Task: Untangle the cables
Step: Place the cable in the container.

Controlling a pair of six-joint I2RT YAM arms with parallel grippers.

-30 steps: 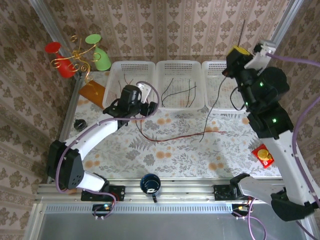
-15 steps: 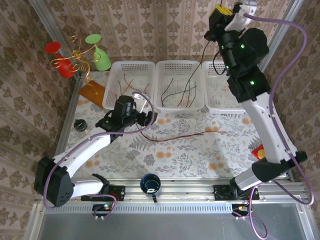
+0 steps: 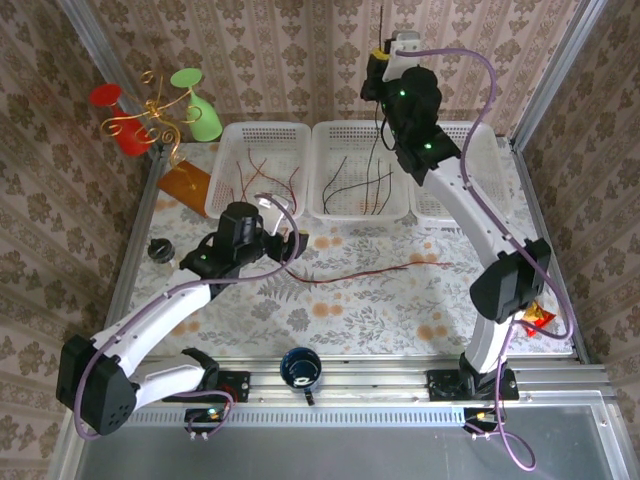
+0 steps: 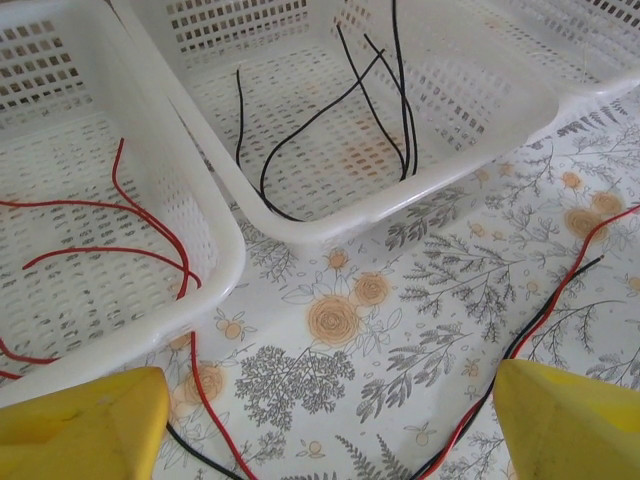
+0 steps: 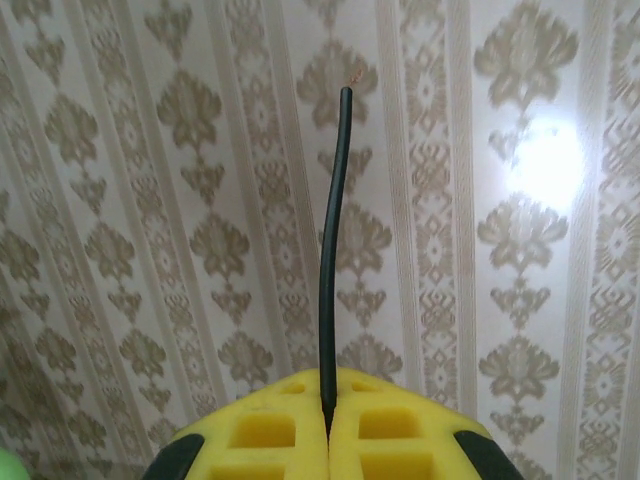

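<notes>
- The right gripper (image 5: 328, 405) is raised high above the middle basket (image 3: 360, 213), its fingers pinched shut on a black cable (image 5: 331, 250). A short end of it stands up out of the pads.
- From above, the rest of that cable hangs down toward the middle basket, where other black cables (image 4: 370, 90) lie.
- The left gripper (image 4: 325, 440) hovers low over the table (image 3: 350, 320) just in front of the middle basket, its 2 fingers spread wide and holding nothing.
- A red cable (image 3: 370, 276) lies on the table in front of the middle basket, with a loose black strand (image 4: 578, 278) beside it.
- More red cables (image 4: 150, 218) sit in the basket left of the middle basket.
- The step in hand looks like dropping the held cable in with the black ones.
- To do it well, lower it until the dangling end is inside the walls before releasing, so nothing drapes over the rim.
</notes>
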